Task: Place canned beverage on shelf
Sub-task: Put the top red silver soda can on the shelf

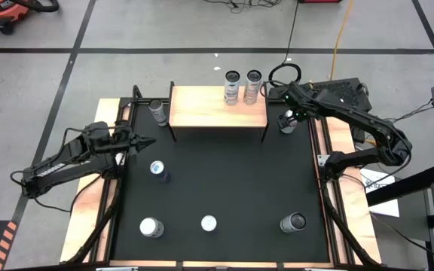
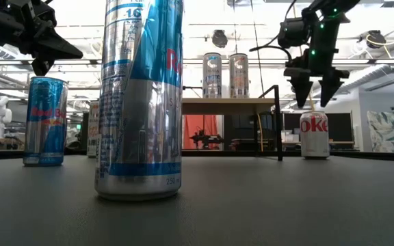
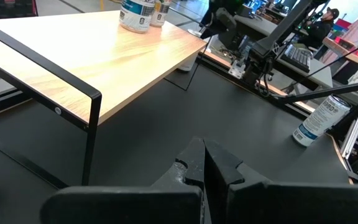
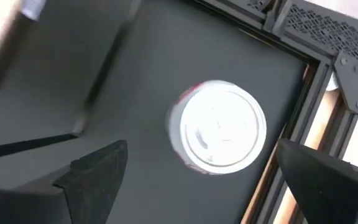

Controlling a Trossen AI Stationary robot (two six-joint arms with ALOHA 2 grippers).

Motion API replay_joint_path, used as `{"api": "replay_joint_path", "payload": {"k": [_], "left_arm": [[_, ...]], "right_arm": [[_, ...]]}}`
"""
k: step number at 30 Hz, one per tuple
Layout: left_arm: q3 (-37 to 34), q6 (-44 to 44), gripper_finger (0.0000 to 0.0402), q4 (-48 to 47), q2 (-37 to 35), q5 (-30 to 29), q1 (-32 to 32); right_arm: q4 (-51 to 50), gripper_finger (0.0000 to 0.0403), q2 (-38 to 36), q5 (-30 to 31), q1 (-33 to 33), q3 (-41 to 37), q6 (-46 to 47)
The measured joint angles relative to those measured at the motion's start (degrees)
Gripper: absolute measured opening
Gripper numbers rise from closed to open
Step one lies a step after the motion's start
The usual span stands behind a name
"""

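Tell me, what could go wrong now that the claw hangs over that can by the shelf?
The open right claw hangs above the Coke can; coming down off-centre, a finger might tip it. The can stands close to the shelf leg, so a finger could catch there. Two cans already stand on top; a careless placement could knock them.

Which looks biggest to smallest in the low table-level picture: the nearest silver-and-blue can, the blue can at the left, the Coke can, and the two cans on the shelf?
1. Nearest silver-and-blue can, largely because it is closest.
2. Blue can.
3. Coke can and the two cans on the shelf look alike in height, and distance differs, so I won't rank them.
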Motion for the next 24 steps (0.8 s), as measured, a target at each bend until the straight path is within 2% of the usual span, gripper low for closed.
{"api": "replay_joint_path", "payload": {"k": [12,24], "left_arm": [[0.00,0.00,0.0000,0.00,0.00,0.02,0.00],[0.00,0.00,0.0000,0.00,0.00,0.02,-0.02]], "right_arm": [[6.77,0.0393,-0.02,0.08,-2.94,-4.76,-0.70],[10.61,0.0393,-0.02,0.10,-2.94,-8.44,-3.90]]}}
